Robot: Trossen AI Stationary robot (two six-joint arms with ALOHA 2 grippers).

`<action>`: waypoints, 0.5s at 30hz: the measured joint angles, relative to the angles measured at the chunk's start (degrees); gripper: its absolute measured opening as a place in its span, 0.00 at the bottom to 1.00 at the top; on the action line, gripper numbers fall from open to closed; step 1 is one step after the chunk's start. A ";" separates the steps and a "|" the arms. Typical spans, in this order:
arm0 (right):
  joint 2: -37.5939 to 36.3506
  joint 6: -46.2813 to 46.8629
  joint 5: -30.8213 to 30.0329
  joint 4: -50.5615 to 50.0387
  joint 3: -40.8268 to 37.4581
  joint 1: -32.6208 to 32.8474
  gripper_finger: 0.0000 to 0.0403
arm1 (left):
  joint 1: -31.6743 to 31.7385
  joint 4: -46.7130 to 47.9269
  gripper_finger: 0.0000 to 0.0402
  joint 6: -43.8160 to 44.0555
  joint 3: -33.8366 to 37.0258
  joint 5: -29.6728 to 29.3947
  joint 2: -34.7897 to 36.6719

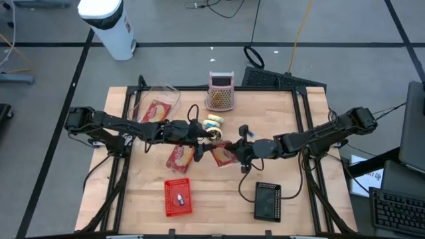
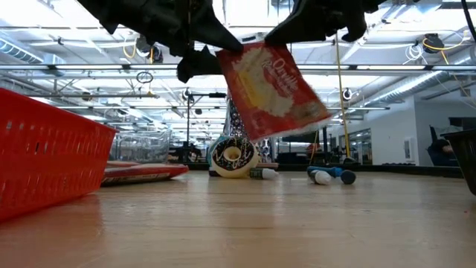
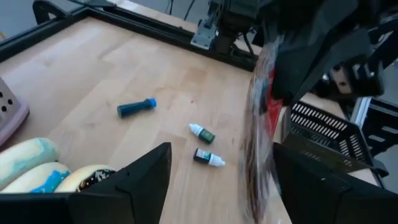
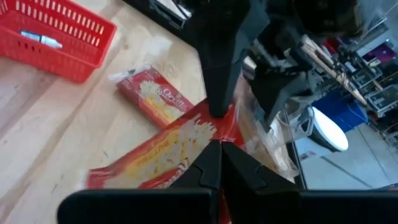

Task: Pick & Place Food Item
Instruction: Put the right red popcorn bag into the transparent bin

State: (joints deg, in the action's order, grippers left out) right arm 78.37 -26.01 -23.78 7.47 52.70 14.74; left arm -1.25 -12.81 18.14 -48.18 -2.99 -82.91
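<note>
A red popcorn packet (image 2: 271,89) hangs tilted above the table's middle, with my right gripper (image 4: 217,146) shut on it. My left gripper (image 3: 221,149) is open at the packet's other end. Its fingers stand on either side of the packet (image 3: 256,143), which shows edge-on in the left wrist view. A second red packet (image 1: 179,157) lies flat on the wood below, and a third (image 1: 156,110) lies in clear wrapping at the far left. In the high view the grippers meet at the table's centre, my left gripper (image 1: 201,137) and my right gripper (image 1: 238,151). My right gripper pinches the packet's edge (image 4: 208,140) between its two shut fingers, coming nearly level from the table's right. The packet is lifted clear of the table and hangs tilted below the fingers (image 2: 297,33). My left gripper has one finger (image 4: 217,93) close against the packet's face; whether it touches cannot be told.
A red basket (image 1: 178,197) holding a small item stands near the front, with a black basket (image 1: 267,201) to its right. A pink mesh holder (image 1: 220,93) stands at the far edge. Toy donuts, small bottles (image 3: 205,146) and a blue marker (image 3: 137,107) lie behind the grippers.
</note>
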 joint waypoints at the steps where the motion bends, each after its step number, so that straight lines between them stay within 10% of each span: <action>1: -0.01 -0.16 -0.02 0.12 0.02 0.00 0.00 | 0.03 0.15 0.67 -0.01 0.00 0.08 0.00; 7: -0.01 -0.60 -0.05 1.12 0.03 0.00 0.00 | 0.09 -0.53 0.54 -0.02 0.00 3.28 -0.01; 15: -0.01 -1.71 -0.09 1.99 0.03 0.00 0.00 | 0.08 -0.53 0.08 -0.06 0.00 7.45 0.00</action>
State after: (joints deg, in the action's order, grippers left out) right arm 78.37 -27.73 -23.88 9.46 52.73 14.74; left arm -1.17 -13.34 18.07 -48.18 4.46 -82.91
